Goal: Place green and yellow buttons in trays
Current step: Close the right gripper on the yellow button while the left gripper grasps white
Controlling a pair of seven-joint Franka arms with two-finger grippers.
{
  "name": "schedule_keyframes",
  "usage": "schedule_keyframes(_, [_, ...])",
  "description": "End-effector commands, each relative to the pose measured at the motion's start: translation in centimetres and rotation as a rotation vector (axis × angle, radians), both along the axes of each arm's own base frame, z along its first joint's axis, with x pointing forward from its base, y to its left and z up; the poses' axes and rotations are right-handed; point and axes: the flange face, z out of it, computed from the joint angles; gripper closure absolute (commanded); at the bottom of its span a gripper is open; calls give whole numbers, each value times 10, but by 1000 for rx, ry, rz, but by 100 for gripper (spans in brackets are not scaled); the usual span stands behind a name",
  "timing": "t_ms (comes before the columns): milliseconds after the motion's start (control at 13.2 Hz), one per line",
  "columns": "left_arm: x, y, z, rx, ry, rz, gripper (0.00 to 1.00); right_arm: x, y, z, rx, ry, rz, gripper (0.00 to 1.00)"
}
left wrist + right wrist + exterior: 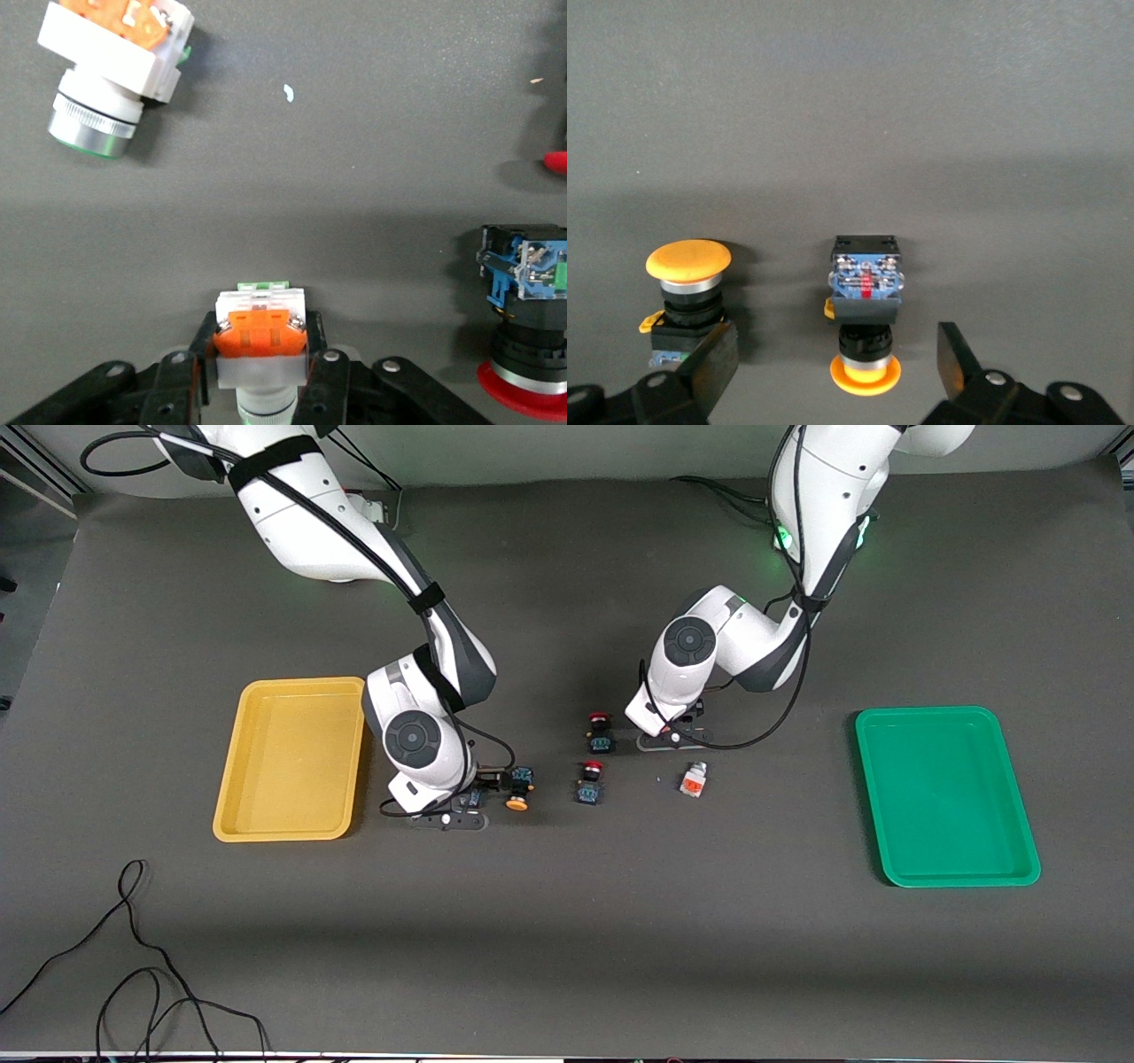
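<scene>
Yellow tray [292, 760] and green tray [946, 797] hold nothing; two yellow-capped buttons [866, 301], two whitish buttons [694, 779], two red-capped buttons [591, 781] mid-table; left gripper [261, 367] clamps one whitish button [260, 335]; right gripper [837, 363] spread above a yellow-capped one.

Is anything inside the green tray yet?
No. The green tray shows only its bare floor; nothing in it is covered. One whitish-grey button lies on the mat, the other is in the shut left gripper.

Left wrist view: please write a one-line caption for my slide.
Left gripper shut on a whitish-grey button; a second whitish-grey button and a red-capped button lie on the dark table.
</scene>
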Motion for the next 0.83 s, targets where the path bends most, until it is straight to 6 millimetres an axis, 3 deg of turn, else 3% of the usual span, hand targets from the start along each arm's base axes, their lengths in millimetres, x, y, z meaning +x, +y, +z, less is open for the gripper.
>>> schedule_keyframes(0, [5,1,21,1,-33,23,70,4,-2,-14,-7,-17,-28,0])
schedule_keyframes(152, [20,9,87,10,-71,92,72,7,-7,-18,-8,-20,-25,3])
schedule_keyframes(303, [28,8,159,69,-45,104,75,6,-9,-23,-12,-17,-24,13])
schedule_keyframes(455, [36,14,210,115,-15,102,76,8,-11,-32,-12,-31,-26,13])
schedule_keyframes(531, [46,34,226,128,-2,97,75,6,-11,-36,-12,-36,-25,18])
schedule_keyframes(606, [60,65,238,123,10,78,75,4,-13,-39,-13,-35,-26,38])
schedule_keyframes(682, [74,98,246,113,29,53,76,2,-13,-40,-15,-31,-25,69])
schedule_keyframes(758, [85,133,252,104,55,23,75,2,-12,-39,-14,-34,-25,93])
